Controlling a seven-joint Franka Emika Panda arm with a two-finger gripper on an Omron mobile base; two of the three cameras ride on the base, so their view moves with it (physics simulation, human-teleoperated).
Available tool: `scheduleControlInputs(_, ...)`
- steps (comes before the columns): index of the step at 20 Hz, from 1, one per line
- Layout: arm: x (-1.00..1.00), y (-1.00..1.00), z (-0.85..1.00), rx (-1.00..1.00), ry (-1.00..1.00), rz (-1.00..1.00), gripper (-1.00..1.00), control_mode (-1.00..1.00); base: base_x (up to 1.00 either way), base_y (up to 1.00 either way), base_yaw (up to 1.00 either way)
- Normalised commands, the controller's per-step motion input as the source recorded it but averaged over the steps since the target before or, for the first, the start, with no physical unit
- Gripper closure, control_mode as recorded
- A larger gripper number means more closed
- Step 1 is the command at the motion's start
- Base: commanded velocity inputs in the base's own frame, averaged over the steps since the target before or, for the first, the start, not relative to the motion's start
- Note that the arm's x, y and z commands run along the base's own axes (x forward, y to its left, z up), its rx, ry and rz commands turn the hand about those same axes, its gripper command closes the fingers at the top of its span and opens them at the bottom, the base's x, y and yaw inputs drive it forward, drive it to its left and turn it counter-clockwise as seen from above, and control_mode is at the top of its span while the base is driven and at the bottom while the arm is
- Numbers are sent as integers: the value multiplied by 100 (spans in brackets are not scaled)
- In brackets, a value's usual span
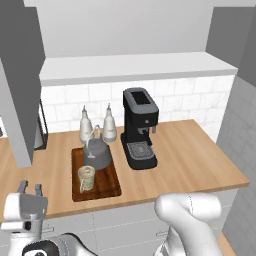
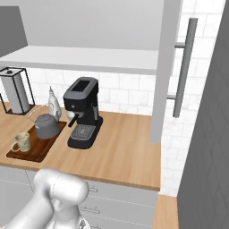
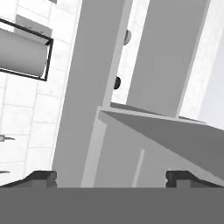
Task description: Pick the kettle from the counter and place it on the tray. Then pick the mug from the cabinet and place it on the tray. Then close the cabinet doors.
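Left base view: kettle (image 1: 96,154) upright on the far half of the tray (image 1: 96,176), mug (image 1: 86,178) just in front of it on the near half, both well inside the raised rim, so both carry steps look done. Tray flat on the counter (image 1: 190,155), just left of the black coffee machine (image 1: 140,128); two white bottles (image 1: 97,125) behind the tray by the tiled wall, apart from it. Left cabinet door (image 1: 20,85) swung out toward the camera, edge-on, so cabinet (image 1: 135,67) open with white shelf showing bare. Gripper (image 1: 29,189) low at bottom left, fingers pointing up and spread wide, nothing between them; probably parked under the left door's lower edge to get behind or beside it for a push, judging by position alone. Right base view: same tray (image 2: 31,150) at left with kettle (image 2: 46,125) and mug (image 2: 21,142) on it, coffee machine (image 2: 82,112) just beside, paper towel holder (image 2: 15,91) far left on counter (image 2: 125,152). Right cabinet door (image 2: 163,67) standing open edge-on, bar handle (image 2: 184,67) facing right; needs swinging shut too. Hand view: looking up along the left door's (image 3: 83,92) edge and cabinet underside (image 3: 175,135), paper towel roll (image 3: 22,54) at upper left; two dark fingertips (image 3: 41,177) far apart at the bottom, nothing pinched, no contact with door discernible. Remaining: close both doors.
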Motion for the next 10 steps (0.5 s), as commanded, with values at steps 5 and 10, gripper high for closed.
scheduleControlInputs(5,0,50,10,-6,3,0,-100,-100,0,0,0)
scheduleControlInputs(10,4,35,29,-2,1,0,-100,-100,0,0,0)
